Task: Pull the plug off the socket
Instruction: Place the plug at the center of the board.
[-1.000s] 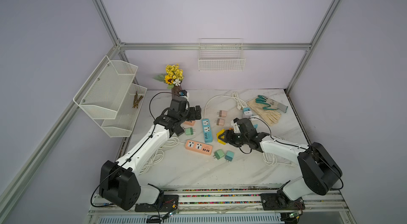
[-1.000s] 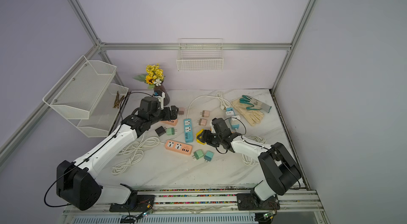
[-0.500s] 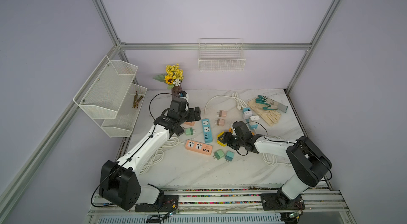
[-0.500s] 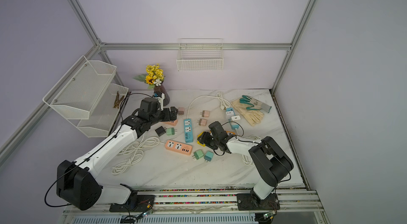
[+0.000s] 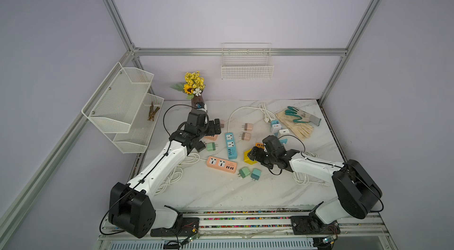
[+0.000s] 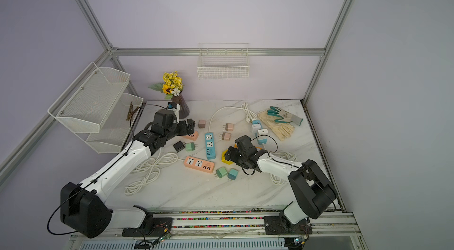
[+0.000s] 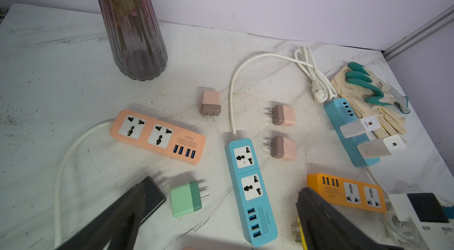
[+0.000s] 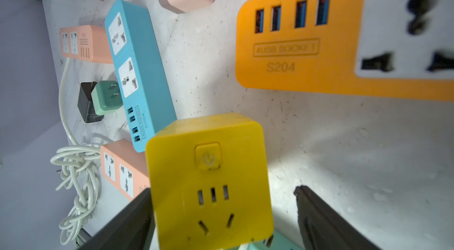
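Two white plugs (image 7: 356, 127) (image 7: 380, 148) sit in a blue socket strip (image 7: 344, 118) at the back right, beside the gloves; in a top view the strip with its plugs (image 5: 277, 128) lies beyond both arms. My right gripper (image 8: 221, 191) (image 5: 255, 155) is open around a yellow cube socket (image 8: 208, 177) (image 5: 248, 156). One finger is against the cube's side and the other stands clear of it. My left gripper (image 7: 226, 186) (image 5: 210, 129) hangs open and empty over the table, with one finger above a black plug (image 7: 152, 194).
An orange strip (image 8: 294, 47) lies just beyond the cube. Two peach strips (image 7: 157, 135) (image 5: 221, 164), another blue strip (image 5: 230, 145), loose pink plugs (image 5: 247, 131), green plugs (image 5: 244, 172) (image 7: 185, 198), a vase (image 7: 135, 40), gloves (image 5: 297, 121) and coiled cable (image 5: 177, 172) crowd the table.
My right gripper's jaws have widened around the yellow cube socket. The right arm's elbow has swung outward. The left arm has not moved.
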Controlling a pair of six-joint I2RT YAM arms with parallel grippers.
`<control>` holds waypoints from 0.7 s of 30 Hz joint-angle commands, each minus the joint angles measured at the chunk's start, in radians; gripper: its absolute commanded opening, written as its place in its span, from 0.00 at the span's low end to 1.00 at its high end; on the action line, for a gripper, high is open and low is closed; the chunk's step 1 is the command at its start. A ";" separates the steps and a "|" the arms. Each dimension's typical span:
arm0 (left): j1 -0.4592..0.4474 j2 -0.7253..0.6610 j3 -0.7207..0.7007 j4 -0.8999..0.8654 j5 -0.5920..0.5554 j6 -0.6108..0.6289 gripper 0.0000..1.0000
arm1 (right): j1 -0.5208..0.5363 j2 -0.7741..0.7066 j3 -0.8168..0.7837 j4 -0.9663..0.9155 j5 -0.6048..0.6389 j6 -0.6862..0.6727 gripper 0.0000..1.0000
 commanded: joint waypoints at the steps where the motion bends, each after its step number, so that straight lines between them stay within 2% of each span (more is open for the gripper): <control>1: 0.029 0.007 -0.007 0.034 0.092 -0.012 1.00 | -0.028 -0.072 0.020 -0.130 0.075 -0.061 0.92; 3: 0.037 0.037 -0.002 0.037 0.134 -0.030 1.00 | -0.048 -0.114 0.057 -0.220 0.150 -0.091 0.92; 6: 0.038 0.087 -0.008 0.068 0.190 -0.041 1.00 | -0.059 -0.160 0.093 -0.251 0.208 -0.188 0.92; 10: 0.038 0.141 -0.018 0.167 0.348 -0.049 0.98 | -0.060 -0.144 0.122 -0.183 0.061 -0.304 0.89; 13: 0.034 0.180 -0.026 0.237 0.427 -0.090 0.93 | -0.061 -0.085 0.160 -0.171 -0.019 -0.307 0.86; 16: 0.021 0.206 -0.020 0.257 0.452 -0.102 0.89 | -0.061 -0.025 0.182 -0.158 -0.038 -0.291 0.83; 19: 0.002 0.220 -0.015 0.266 0.445 -0.104 0.87 | -0.069 -0.018 0.207 -0.180 0.032 -0.299 0.82; 21: -0.024 0.237 -0.004 0.277 0.437 -0.107 0.85 | -0.095 -0.033 0.242 -0.230 0.157 -0.311 0.84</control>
